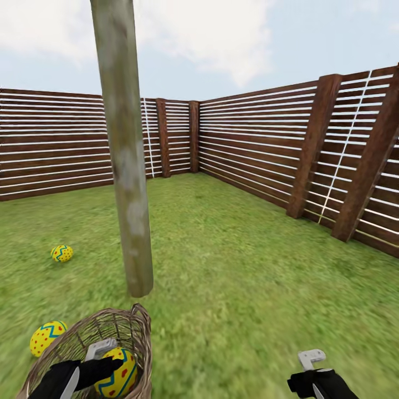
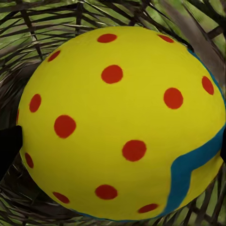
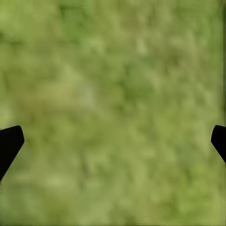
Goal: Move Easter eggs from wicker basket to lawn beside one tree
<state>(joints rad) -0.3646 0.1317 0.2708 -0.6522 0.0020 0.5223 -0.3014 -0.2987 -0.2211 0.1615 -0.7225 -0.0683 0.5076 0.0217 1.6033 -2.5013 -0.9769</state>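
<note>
The brown wicker basket (image 1: 130,327) sits on the lawn (image 1: 233,266) just in front of the pale tree (image 1: 126,166) trunk. One yellow Easter egg (image 1: 123,372) lies inside it. My left gripper (image 1: 105,370) reaches into the basket. In the left wrist view the gripper (image 2: 113,148) is open, and that egg (image 2: 122,122) sits between its fingertips (image 2: 8,146). A second egg (image 1: 46,336) rests on the grass beside the basket. A third egg (image 1: 62,253) lies farther out, left of the trunk. My right gripper (image 1: 317,383) (image 3: 113,146) hangs open over bare grass.
A brown slat fence (image 1: 260,144) encloses the grass at the back and along the right, with thick posts (image 1: 313,144). Open grass stretches right of the trunk toward the fence corner.
</note>
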